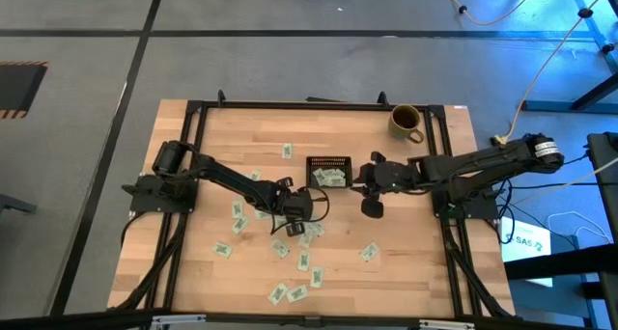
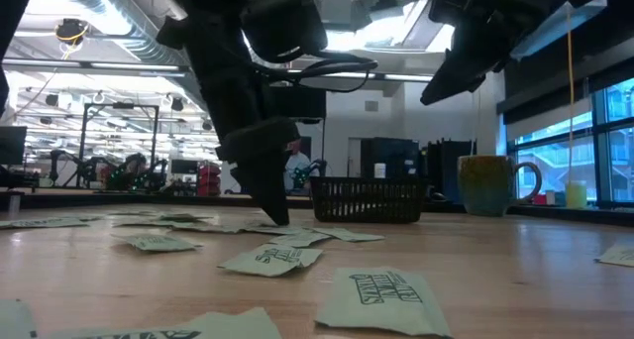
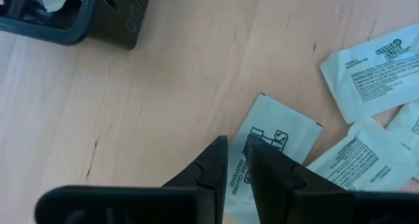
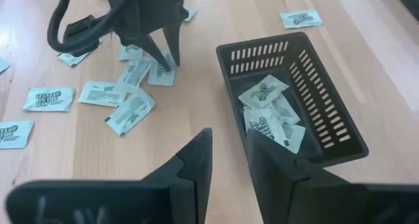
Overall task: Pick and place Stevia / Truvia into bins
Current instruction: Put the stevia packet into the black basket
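Note:
Several pale green and white sweetener packets lie flat and scattered on the wooden table. More packets lie inside the black slotted tray. My left gripper points down at one packet near the tray's near side. Its fingers stand a narrow gap apart. It also shows as the left gripper in the right wrist view. My right gripper hangs above the table just right of the tray, narrowly open and holding nothing. My left gripper comes from above, pointing down at the packet's long edge. One fingertip overlaps that edge and the other stands over bare wood. Whether they touch the packet I cannot tell. The packet lies flat on the table.
An olive-yellow mug stands at the table's far right, behind the tray. Loose packets crowd the middle and near part of the table. Bare wood lies along the left and right sides. A black frame rims the table.

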Controlling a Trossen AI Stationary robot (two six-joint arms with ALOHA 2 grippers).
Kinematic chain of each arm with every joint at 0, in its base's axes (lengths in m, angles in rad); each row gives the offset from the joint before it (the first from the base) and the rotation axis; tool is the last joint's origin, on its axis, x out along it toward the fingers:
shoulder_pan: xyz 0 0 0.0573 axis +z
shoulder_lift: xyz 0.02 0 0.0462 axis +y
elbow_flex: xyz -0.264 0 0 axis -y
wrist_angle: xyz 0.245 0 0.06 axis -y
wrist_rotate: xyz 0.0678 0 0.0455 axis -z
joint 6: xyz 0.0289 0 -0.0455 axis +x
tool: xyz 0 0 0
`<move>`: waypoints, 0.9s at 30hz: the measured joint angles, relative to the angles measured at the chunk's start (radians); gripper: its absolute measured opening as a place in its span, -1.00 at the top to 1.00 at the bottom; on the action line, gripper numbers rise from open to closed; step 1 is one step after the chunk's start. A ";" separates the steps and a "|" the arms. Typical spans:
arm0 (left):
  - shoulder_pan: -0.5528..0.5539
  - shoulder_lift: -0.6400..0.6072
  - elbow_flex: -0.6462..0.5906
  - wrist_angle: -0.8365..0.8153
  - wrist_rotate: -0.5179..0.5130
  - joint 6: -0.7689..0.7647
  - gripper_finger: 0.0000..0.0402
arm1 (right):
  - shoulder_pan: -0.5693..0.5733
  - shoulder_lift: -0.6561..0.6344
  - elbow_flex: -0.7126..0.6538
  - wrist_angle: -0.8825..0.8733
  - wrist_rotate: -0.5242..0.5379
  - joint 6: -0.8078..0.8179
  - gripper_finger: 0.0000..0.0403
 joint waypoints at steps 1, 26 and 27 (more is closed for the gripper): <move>0.000 0.001 0.000 -0.001 0.001 0.000 0.73 | 0.000 0.000 0.000 -0.001 0.000 0.000 0.51; 0.004 0.002 -0.003 0.004 0.028 0.123 0.94 | 0.000 0.001 -0.001 -0.001 -0.001 0.000 0.51; 0.004 0.001 -0.003 0.005 0.022 0.122 0.92 | 0.000 0.001 -0.001 -0.001 -0.001 0.000 0.51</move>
